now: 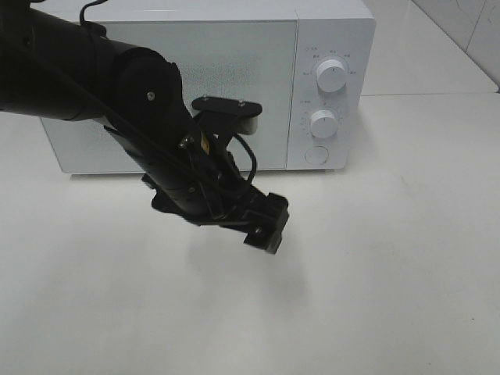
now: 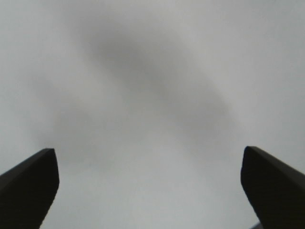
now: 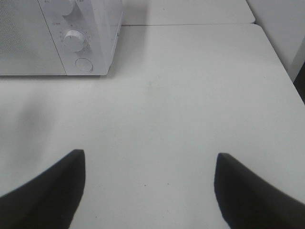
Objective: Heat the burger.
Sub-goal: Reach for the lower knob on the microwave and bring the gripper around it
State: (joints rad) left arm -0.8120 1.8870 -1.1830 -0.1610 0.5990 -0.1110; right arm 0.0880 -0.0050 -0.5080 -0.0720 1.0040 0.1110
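Burger: not seen in any view. The microwave (image 1: 207, 86) has its door (image 1: 172, 86) shut and the panel is opaque, so whether the burger sits inside cannot be told (judged likely, as none is seen on the table in front of the microwave).

Left gripper (image 2: 148, 191): jaws spread wide, nothing between them; it is held above the table (image 1: 391, 297) just in front of the microwave door.

Right gripper (image 3: 147, 191): jaws likewise apart, nothing held; it is positioned well out in front of the microwave's control side.

Step in hand (judged): heating is to be started at the controls. An upper dial (image 1: 332, 76), a lower dial (image 1: 323, 123) and a round button (image 1: 316, 154) are set on the microwave's right panel. The right gripper is the better placed; a dial should be approached square-on, gripped about the knob rim, and turned without the microwave being pushed back.

Room: open table lies in front of and to the right of the microwave; the table edge beyond the microwave's right side is to be minded; the left arm crosses the door front and should be drawn clear.
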